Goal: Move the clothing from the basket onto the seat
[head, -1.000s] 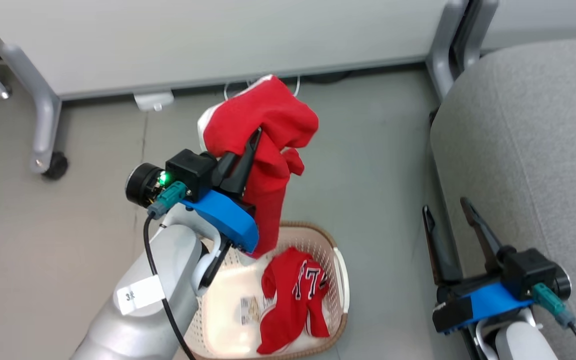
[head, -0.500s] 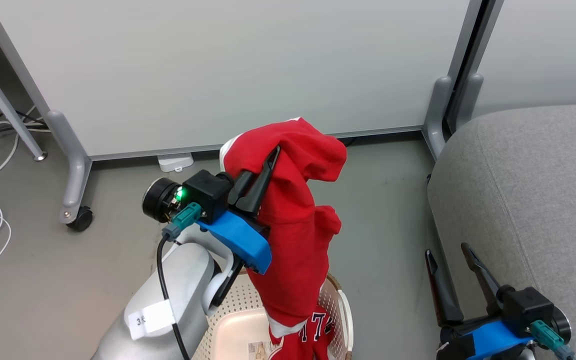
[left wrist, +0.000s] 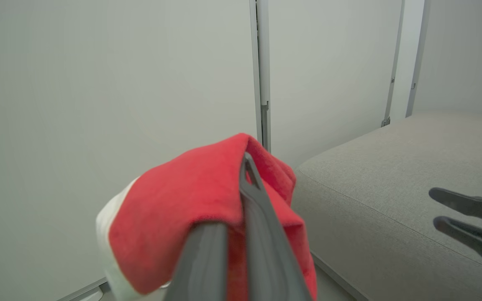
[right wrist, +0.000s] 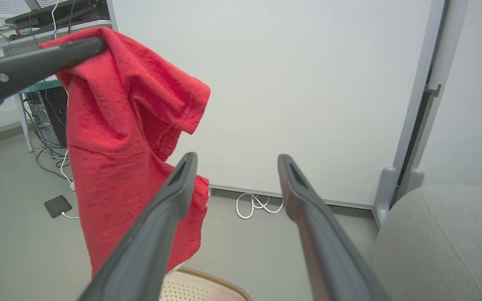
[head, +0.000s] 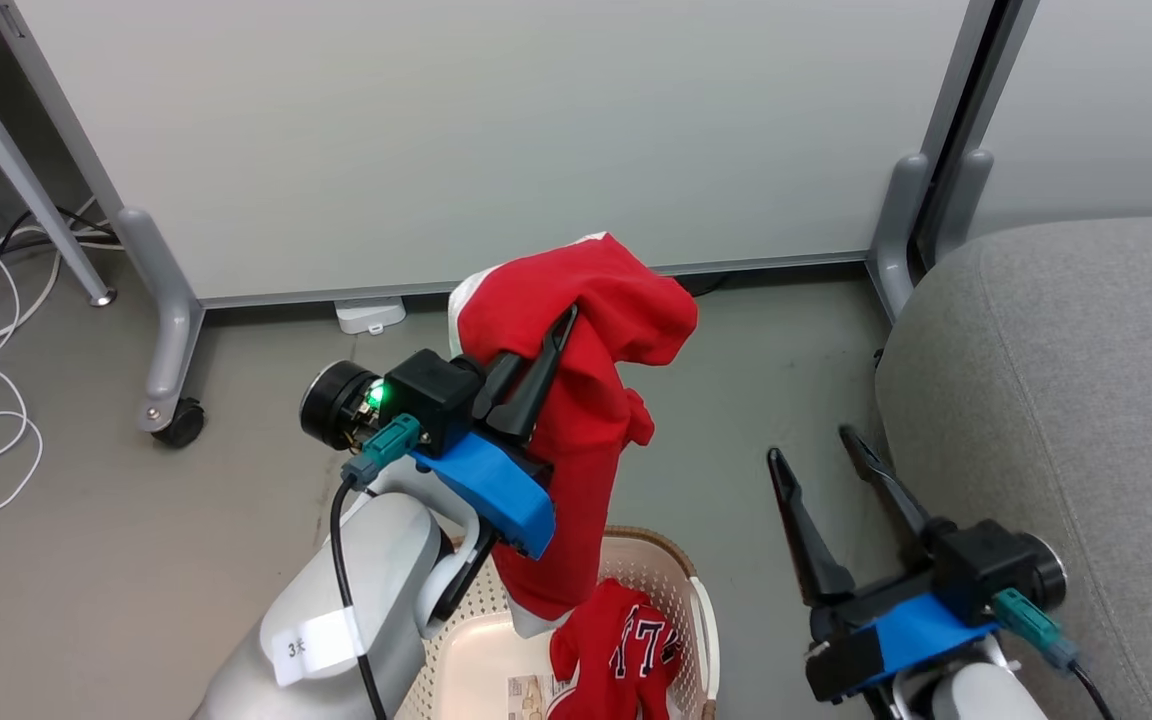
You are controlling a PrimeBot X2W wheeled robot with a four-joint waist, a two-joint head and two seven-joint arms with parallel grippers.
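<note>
Head view. Find the held jersey [head: 576, 420] hanging from the left gripper [head: 564, 325] at centre, with fingers clenched on its upper fold and its hem over the basket [head: 704, 620] at 6 o'clock. Locate the numbered jersey [head: 626, 650] lying inside that basket. Check the seat [head: 1066, 400] at 3 o'clock: no clothing on the visible part. Judge progress as early: nothing delivered, one jersey lifted, one to fetch. Note the left forearm entering from 7 o'clock, wrist raised, fingers aimed toward 1 o'clock. Note the right gripper [head: 810, 445] at 4 o'clock, just beside the seat edge, with fingers released and spread wide, grasping nothing, aimed toward 11 o'clock.

Left wrist view. Confirm both fingers pressed together through red fabric at 6 o'clock, with white trim at 8 o'clock. See the seat from 3 to 5 o'clock, with the right gripper's tips at 4 o'clock.

Right wrist view. Confirm the open gap between the fingers at 6 o'clock. See the held jersey draped from 10 to 7 o'clock, the basket rim at 6 o'clock, the seat corner at 4 o'clock
</note>
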